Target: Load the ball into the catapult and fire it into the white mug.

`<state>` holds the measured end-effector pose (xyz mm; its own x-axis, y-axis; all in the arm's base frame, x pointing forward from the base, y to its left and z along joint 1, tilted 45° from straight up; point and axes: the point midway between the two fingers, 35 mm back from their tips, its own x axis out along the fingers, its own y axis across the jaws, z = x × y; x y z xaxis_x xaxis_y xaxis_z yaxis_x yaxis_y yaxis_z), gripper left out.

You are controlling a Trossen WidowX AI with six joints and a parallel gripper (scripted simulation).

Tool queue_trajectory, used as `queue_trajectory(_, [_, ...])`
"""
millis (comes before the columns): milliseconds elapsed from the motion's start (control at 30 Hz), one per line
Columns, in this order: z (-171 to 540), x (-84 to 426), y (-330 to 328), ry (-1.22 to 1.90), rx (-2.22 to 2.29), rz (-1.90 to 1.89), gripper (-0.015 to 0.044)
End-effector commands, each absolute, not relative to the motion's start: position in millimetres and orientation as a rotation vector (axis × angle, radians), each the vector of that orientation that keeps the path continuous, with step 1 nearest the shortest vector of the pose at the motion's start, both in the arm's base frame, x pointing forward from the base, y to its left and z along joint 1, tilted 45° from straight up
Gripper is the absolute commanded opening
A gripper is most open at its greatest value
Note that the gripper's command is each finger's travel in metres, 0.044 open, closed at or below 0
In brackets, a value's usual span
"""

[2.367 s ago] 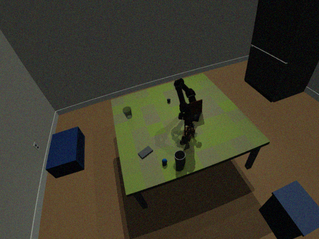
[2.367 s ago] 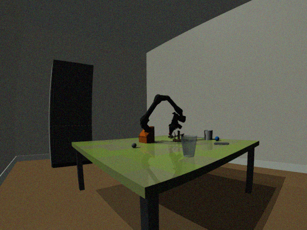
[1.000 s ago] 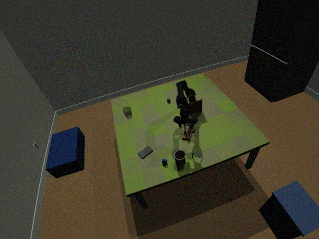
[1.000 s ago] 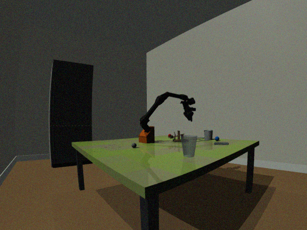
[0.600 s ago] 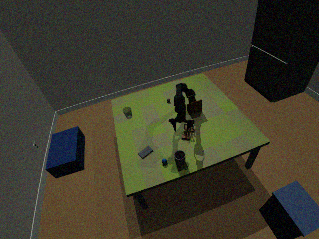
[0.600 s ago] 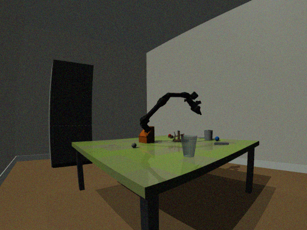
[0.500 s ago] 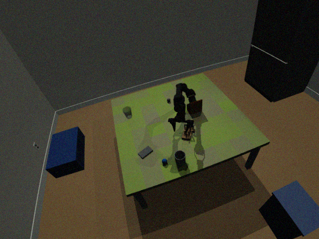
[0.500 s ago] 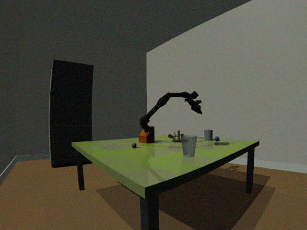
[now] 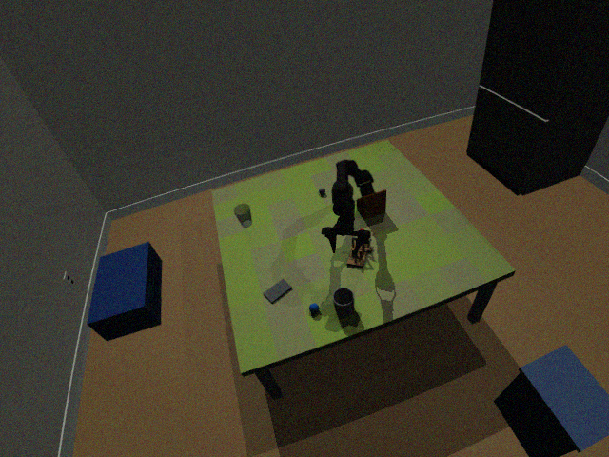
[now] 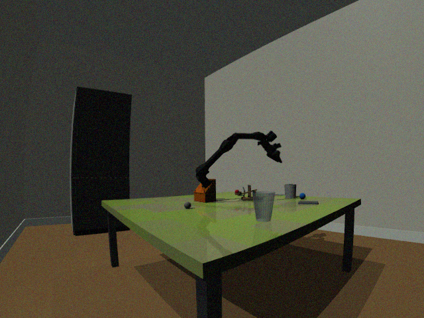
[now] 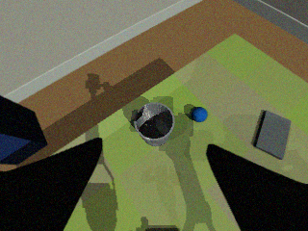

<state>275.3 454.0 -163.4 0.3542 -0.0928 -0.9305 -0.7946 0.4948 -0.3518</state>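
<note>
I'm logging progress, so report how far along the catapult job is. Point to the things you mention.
Loading looks done: a red ball [image 10: 236, 192] sits at the catapult's [image 9: 356, 263] [image 10: 249, 191] end. In hand: nothing; the gripper [image 9: 348, 247] [image 10: 280, 161] [image 11: 155, 145] is open. Left: confirming aim, then firing; no ball shows in the mug [image 9: 343, 299] [image 10: 290, 191] [image 11: 156, 141].
</note>
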Motion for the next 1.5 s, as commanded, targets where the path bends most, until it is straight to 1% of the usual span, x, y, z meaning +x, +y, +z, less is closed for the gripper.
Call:
queue_trajectory(0, [-162, 277, 456, 1.125, -0.972, 0.562, 0.0361])
queue_trajectory(467, [-162, 277, 456, 1.125, -0.972, 0.562, 0.0000])
queue_trajectory(800, [-164, 273, 454, 1.137, -0.965, 0.544, 0.0000])
queue_trajectory(1133, [-188, 212, 414, 1.262, -0.877, 0.257, 0.0000])
queue_trajectory(1467, [-198, 158, 368, 1.270, -0.805, -0.056, 0.0000])
